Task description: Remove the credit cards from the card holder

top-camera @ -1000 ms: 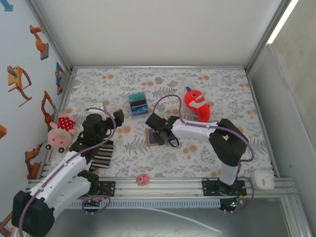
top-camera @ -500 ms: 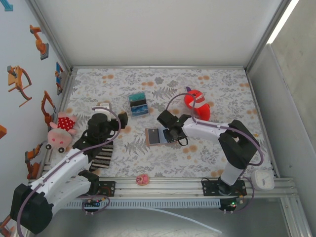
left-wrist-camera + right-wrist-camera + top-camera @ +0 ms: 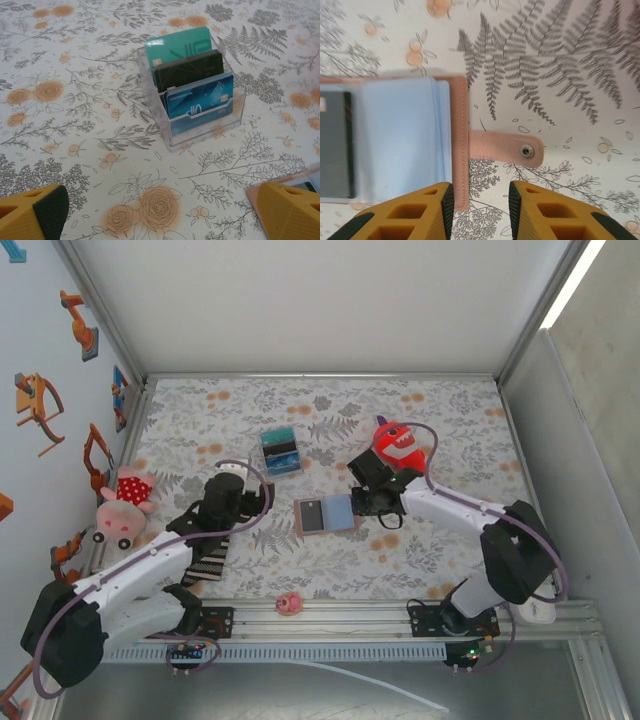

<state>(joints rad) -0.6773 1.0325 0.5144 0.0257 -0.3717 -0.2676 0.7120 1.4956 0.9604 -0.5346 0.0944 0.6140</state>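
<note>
Card holder (image 3: 325,514), a small flat tan-brown bifold wallet, lies open near the middle of the floral-patterned table (image 3: 450,420), pale blue inner faces up, with a dark card (image 3: 312,514) tucked in its 9 o'clock half and its snap tab (image 3: 507,150) flat on the cloth at 3 o'clock. The right hand (image 3: 372,502) is just at the holder's 3 o'clock edge, jaws set narrow with nothing between them; whether it touches the wallet I cannot tell. The left hand (image 3: 256,497) is at the holder's 9 o'clock, apart from it, jaws wide and empty. A clear plastic card stand (image 3: 280,452) with teal, black and blue cards sits at 11 o'clock, a red plush monster (image 3: 398,448) at 2 o'clock
</note>
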